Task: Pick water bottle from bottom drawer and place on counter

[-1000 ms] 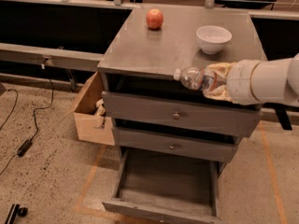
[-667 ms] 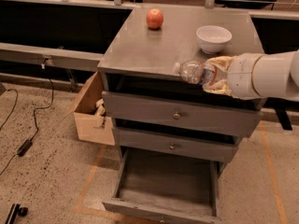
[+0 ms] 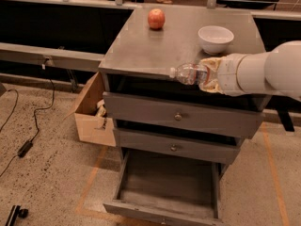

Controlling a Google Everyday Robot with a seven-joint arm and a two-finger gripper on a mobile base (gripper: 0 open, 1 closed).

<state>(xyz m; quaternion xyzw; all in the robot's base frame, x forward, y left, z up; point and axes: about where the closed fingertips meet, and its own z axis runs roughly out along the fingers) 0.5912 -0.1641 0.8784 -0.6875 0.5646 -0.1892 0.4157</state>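
Note:
The water bottle (image 3: 188, 73), clear plastic with a white cap, lies sideways in my gripper (image 3: 210, 74), cap pointing left. The gripper is shut on it and holds it just above the front edge of the counter (image 3: 164, 46). My white arm comes in from the right. The bottom drawer (image 3: 167, 187) is pulled open below and holds nothing. The bottle's label shows in front of the gripper.
A red apple (image 3: 156, 19) sits at the back of the counter and a white bowl (image 3: 215, 38) at the back right. A cardboard box (image 3: 91, 112) stands left of the cabinet. A cable (image 3: 28, 140) lies on the floor at left.
My gripper has moved the water bottle a little to the left along the counter's front edge.

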